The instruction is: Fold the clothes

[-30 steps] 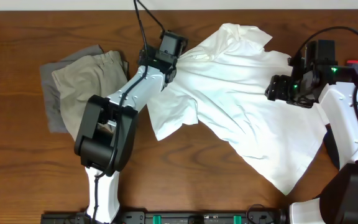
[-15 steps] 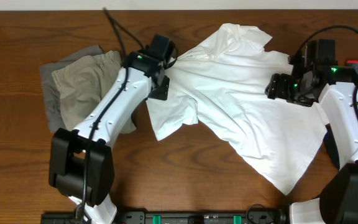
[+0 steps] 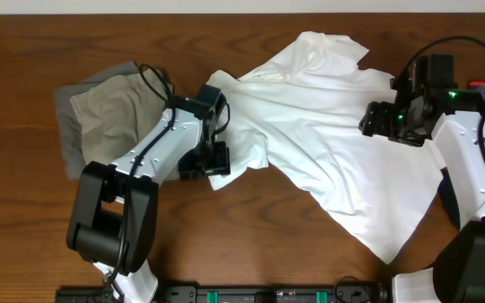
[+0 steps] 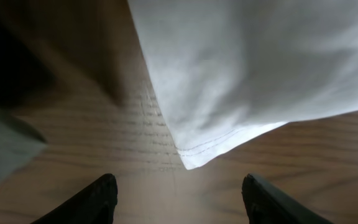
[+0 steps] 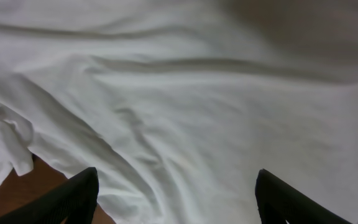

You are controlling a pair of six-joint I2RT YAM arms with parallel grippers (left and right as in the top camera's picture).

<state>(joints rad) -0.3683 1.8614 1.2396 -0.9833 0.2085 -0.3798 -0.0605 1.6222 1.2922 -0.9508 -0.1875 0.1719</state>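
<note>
Gently pinch the white T-shirt (image 3: 327,143), crumpled across the desk (image 3: 23,236) from centre to right, at its stitched hem corner (image 4: 188,163); expect soft, light, limp cloth, likely to bunch. Note left tool (image 4: 179,193) spread, empty, near that corner; right tool (image 5: 176,193) likewise spread above cloth.

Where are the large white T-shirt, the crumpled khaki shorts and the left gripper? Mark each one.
large white T-shirt (image 3: 335,160), overhead view, middle of its spread body.
crumpled khaki shorts (image 3: 110,118), overhead view, centre of the pile.
left gripper (image 4: 180,198), left wrist view, midway between its dark fingertips.
</note>
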